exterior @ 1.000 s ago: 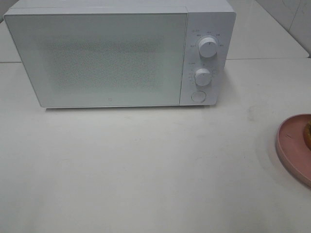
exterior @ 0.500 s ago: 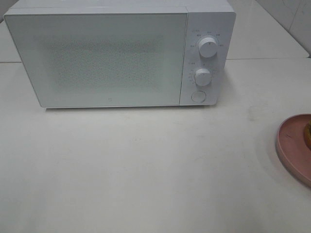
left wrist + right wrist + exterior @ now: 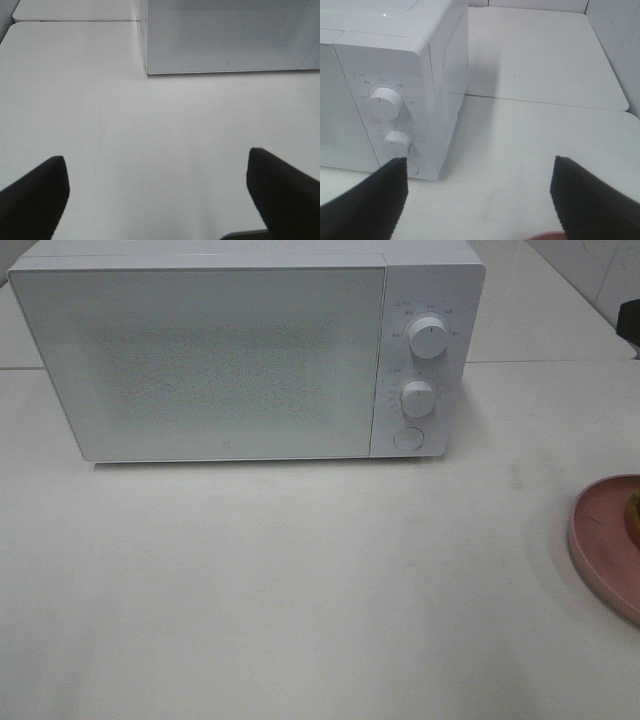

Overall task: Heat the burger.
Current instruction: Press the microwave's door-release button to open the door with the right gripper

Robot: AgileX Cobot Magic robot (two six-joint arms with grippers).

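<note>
Ext. high: microwave (image 3: pixel 230 355) door shut; burger (image 3: pixel 634 514) on pink plate (image 3: pixel 598 540), well right of microwave, mostly cropped.
L wrist: left gripper (image 3: pixel 157 172) wide, empty, facing microwave front.
R wrist: right gripper (image 3: pixel 479 182) wide, empty, near microwave's lower knob.
Risk: over-squeeze would crush the soft bun.

A white microwave (image 3: pixel 230 360) stands at the back of the white desk (image 3: pixel 300 580), w/ its door (image 3: pixel 200 365) closed. The control panel is on the R side of the door: an upper knob (image 3: pixel 428 337), a lower knob (image 3: pixel 417 398) and under them a round button (image 3: pixel 407 438). The pink plate (image 3: pixel 598 530) lies at the R edge of the view, well apart from the microwave, and is cut off by the frame. On it only a thin golden-brown piece of the burger (image 3: pixel 634 518) shows, the rest is out of view. At the R edge, near the top, there is a small dark shape (image 3: pixel 631 322); I cannot tell what it is.
</note>
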